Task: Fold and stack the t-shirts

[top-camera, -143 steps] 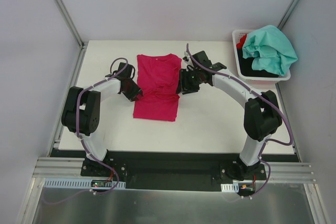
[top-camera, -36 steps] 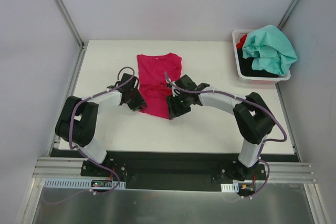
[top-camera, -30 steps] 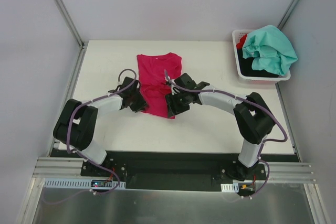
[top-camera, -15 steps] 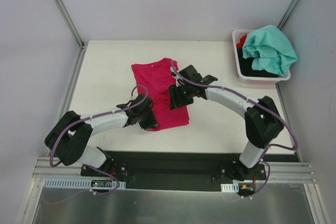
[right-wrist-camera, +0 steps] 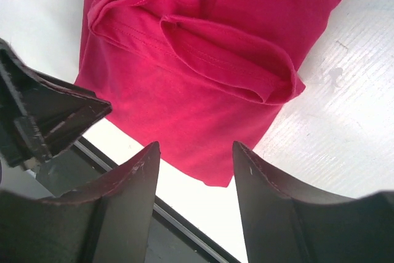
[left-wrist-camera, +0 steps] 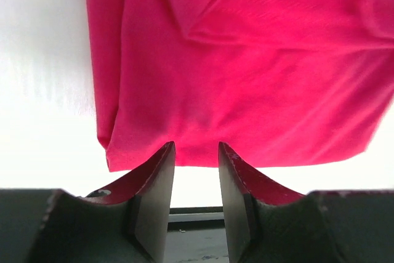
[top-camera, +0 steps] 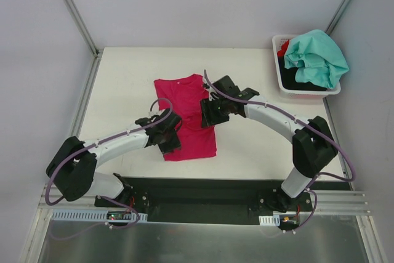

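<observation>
A magenta-pink t-shirt (top-camera: 188, 121), folded into a long narrow shape, lies slightly askew in the middle of the white table (top-camera: 117, 90). My left gripper (top-camera: 167, 136) hovers at its near left edge. In the left wrist view the left gripper (left-wrist-camera: 196, 147) is open, with the shirt's hem (left-wrist-camera: 246, 60) just beyond the tips and nothing between them. My right gripper (top-camera: 212, 112) is at the shirt's right edge. It stands open (right-wrist-camera: 194, 147) above the folded cloth (right-wrist-camera: 203, 78), holding nothing. A teal-mint t-shirt (top-camera: 317, 56) is heaped over black (top-camera: 295, 77) and red (top-camera: 283, 46) ones.
The white plastic basket (top-camera: 306, 91) holding those shirts stands at the table's far right corner. The table's front edge (top-camera: 203, 175) and a black rail lie close in front of the pink shirt's near end. Grey walls and metal posts enclose the table.
The pink shirt has slid toward the front edge and turned slightly. My left arm has swung nearer and rightward with it, and its jaws have opened a little. The right gripper has moved slightly nearer.
</observation>
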Motion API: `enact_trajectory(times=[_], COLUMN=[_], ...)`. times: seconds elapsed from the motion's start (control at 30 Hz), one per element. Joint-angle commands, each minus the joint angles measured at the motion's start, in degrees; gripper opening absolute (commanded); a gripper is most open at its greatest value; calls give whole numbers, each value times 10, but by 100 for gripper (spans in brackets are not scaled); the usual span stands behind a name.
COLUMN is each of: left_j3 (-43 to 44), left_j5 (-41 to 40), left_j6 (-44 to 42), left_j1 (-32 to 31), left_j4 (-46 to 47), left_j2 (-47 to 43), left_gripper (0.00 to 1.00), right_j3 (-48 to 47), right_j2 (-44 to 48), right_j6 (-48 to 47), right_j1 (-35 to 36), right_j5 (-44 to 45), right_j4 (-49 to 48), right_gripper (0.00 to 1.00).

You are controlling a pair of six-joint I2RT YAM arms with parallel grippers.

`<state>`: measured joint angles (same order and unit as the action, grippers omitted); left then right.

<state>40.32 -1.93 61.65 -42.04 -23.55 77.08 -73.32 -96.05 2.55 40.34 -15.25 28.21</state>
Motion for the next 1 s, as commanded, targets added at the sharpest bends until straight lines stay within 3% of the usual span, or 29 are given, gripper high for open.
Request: enact_trajectory(times=[0.0,0.07,0.27,0.43,0.97], left_j3=[113,157,211,194,115], left_j5=[-79,-91,-126,-132,-91], left_j6=[-51,-60,-86,-96,-25], left_j1=[-3,-1,11,49,47], left_j4=[-91,-110,-132,-123,-44], left_j2=[4,15,32,28,36], left_gripper=[36,45,47,47,47], right_j3=[-33,-47,-46,-28,-16], right_j2=[24,23,23,42,60], right_j6=[4,3,3,18,6], right_j1=[11,11,11,11,6], right_j5=[4,5,14,27,36], right_j4=[19,26,30,7,22], right_gripper=[54,54,55,55,55])
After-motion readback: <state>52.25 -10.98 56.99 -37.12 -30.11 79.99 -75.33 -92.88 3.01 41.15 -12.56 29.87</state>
